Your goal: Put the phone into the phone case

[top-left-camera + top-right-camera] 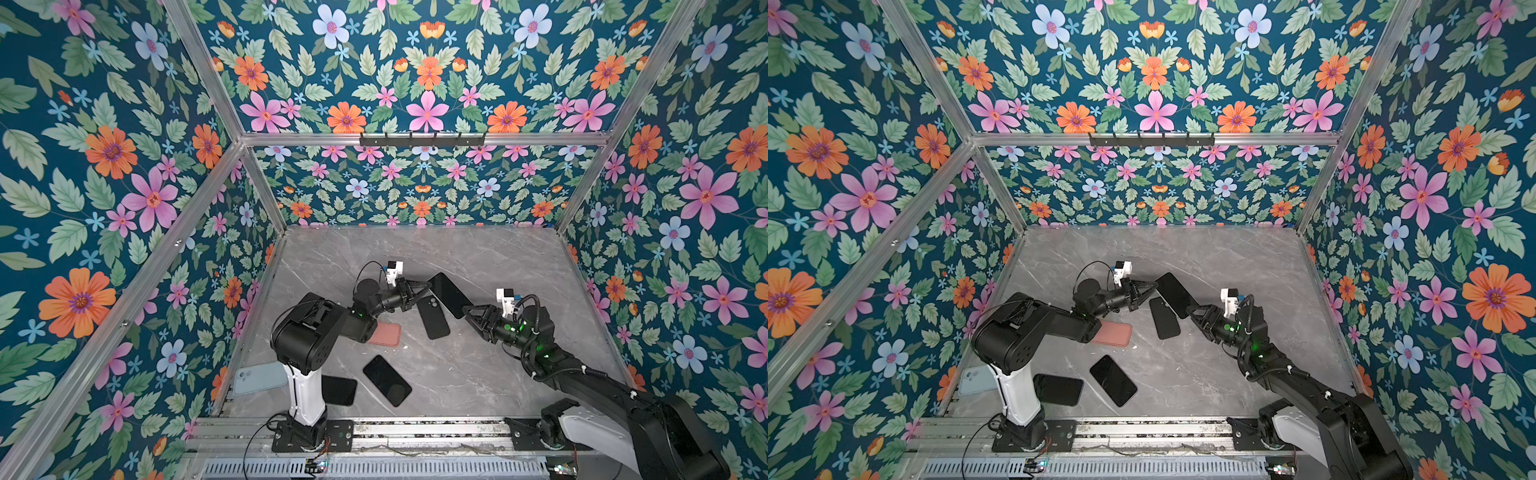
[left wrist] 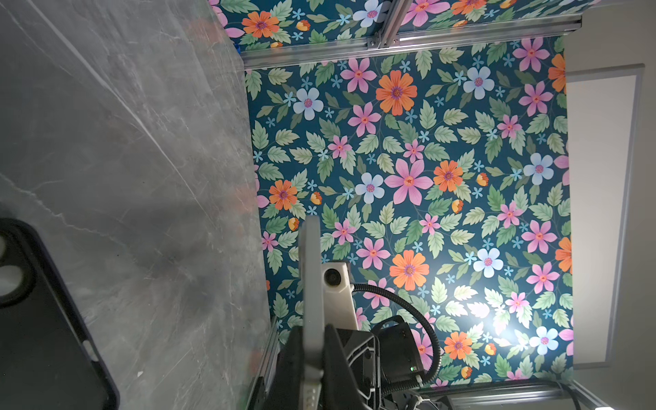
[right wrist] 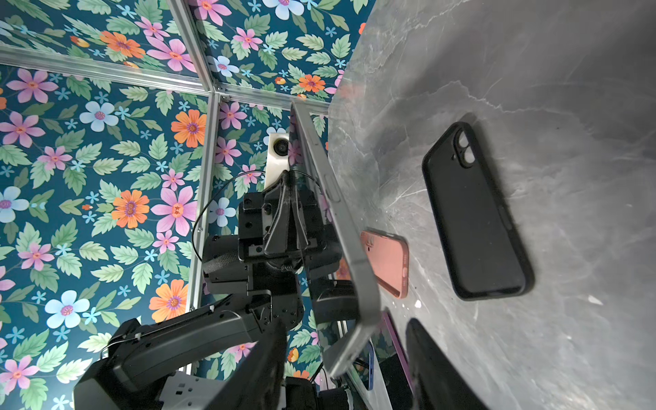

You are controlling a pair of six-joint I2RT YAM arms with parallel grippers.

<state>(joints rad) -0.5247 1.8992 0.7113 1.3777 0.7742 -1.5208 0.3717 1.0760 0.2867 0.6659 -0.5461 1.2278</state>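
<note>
The left end effector (image 1: 427,285) clamps the phone (image 1: 451,294) above the phone case (image 1: 434,323), frame centre; free table (image 1: 519,270) lies upper right. Only the right wrist view shows the right end effector (image 3: 351,355) jaws apart astride it.

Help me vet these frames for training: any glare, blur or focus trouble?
Left wrist view: a bright glare spot washes out the floral wall; the nearby matte black phone case is out of focus. Right wrist view: the held grey-edged slab phone blurs toward the lens. Both top views: sharp, evenly lit.
</note>
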